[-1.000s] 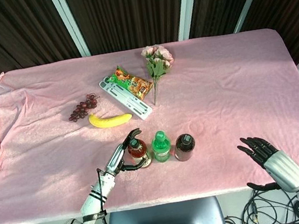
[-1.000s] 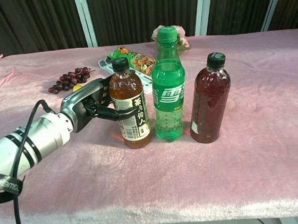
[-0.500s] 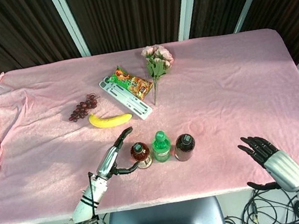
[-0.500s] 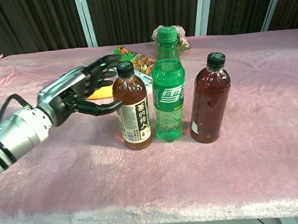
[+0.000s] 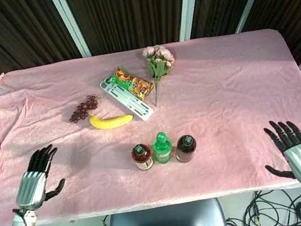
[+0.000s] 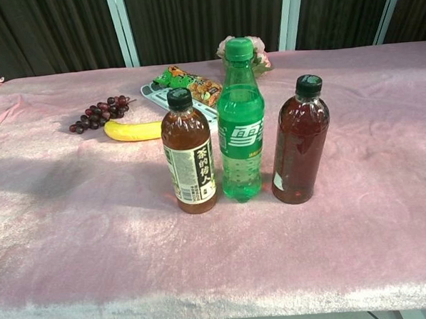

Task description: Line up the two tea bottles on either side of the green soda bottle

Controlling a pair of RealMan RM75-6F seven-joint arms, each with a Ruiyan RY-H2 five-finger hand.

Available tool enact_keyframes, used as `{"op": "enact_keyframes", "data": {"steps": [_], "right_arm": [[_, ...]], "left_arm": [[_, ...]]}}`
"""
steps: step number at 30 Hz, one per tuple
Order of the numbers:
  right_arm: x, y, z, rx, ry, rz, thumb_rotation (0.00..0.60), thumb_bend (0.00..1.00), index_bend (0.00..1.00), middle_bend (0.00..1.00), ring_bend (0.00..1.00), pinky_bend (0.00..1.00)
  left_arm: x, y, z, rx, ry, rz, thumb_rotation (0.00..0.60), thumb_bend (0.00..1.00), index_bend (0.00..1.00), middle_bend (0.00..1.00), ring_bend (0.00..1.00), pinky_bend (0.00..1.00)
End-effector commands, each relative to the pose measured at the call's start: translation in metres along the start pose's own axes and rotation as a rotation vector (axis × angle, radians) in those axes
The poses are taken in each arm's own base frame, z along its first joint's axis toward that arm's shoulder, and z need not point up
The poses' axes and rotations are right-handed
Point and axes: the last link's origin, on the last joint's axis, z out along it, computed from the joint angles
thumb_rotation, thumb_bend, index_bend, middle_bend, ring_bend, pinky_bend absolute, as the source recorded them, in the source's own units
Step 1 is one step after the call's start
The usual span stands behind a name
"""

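The green soda bottle (image 5: pixel 162 147) (image 6: pixel 240 121) stands upright near the table's front edge. An amber tea bottle (image 5: pixel 141 156) (image 6: pixel 188 154) stands just left of it, and a dark red tea bottle (image 5: pixel 186 148) (image 6: pixel 298 142) just right of it, the three in a row. My left hand (image 5: pixel 35 177) hovers far to the left at the front edge, fingers spread, holding nothing. My right hand (image 5: pixel 295 148) is at the front right edge, fingers spread and empty. Neither hand shows in the chest view.
Behind the bottles lie a banana (image 5: pixel 110 121) (image 6: pixel 133 130), a bunch of grapes (image 5: pixel 83 108) (image 6: pixel 100 112), a white tray (image 5: pixel 126 99) with a snack packet (image 5: pixel 132 82) on it, and pink flowers (image 5: pixel 157 61). A pink cloth (image 5: pixel 238 87) covers the table.
My left hand has let go of the amber tea bottle and pulled back far to the left. The bottle stays standing beside the soda. My right hand shifted slightly right.
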Motion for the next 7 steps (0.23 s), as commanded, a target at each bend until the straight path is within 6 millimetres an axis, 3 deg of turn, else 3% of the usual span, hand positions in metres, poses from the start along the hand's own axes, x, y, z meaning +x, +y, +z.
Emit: {"op": "enact_keyframes", "data": {"steps": [1,7], "right_arm": [[0.0017,0.0011,-0.0011,-0.135,0.025,-0.021,0.600,0.29,0.00,0.00,0.00,0.07],[0.0010,0.0020,-0.0057,-0.112,-0.018,-0.009,0.600,0.29,0.00,0.00,0.00,0.07]], "left_arm": [[0.0320,-0.0408,-0.0882,0.227,0.007,0.114,0.600,0.33,0.00,0.00,0.00,0.00],[0.0306,-0.0396,-0.0820,0.205,-0.014,0.115,0.600,0.33,0.00,0.00,0.00,0.00]]}}
